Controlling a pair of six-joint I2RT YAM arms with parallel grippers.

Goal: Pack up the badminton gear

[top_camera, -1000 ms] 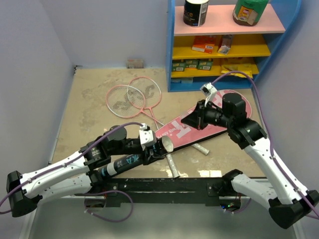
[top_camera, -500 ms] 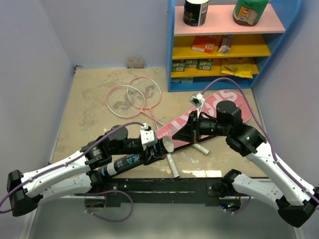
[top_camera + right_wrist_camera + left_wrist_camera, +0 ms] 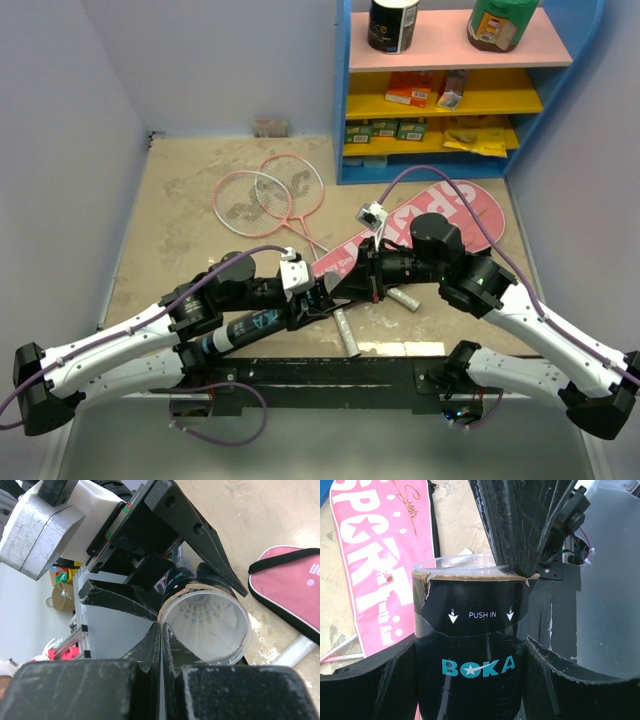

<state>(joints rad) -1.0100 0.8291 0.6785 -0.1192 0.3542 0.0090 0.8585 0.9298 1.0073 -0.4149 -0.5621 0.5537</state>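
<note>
My left gripper (image 3: pixel 305 303) grips the long black shuttle tube (image 3: pixel 250 327), lettered "BOKA" in the left wrist view (image 3: pixel 470 645), and holds it tilted above the table's near edge. My right gripper (image 3: pixel 347 287) is shut, with its tips at the rim of the tube's open mouth (image 3: pixel 205 625). A white feather shuttlecock (image 3: pixel 210 615) sits inside the tube. The pink "SPORT" bag (image 3: pixel 445 212) lies flat behind the right arm. Two pink-framed rackets (image 3: pixel 265 195) lie crossed at the far left.
A blue shelf unit (image 3: pixel 450 90) with boxes and jars stands at the back right. The two rackets' white handles (image 3: pixel 345 332) (image 3: pixel 404 298) lie on the table near the tube. Walls close in on the left and right.
My right arm has swung left and down from over the pink bag, bringing its shut fingers to the tube's mouth. My left gripper and the tube have barely moved.
</note>
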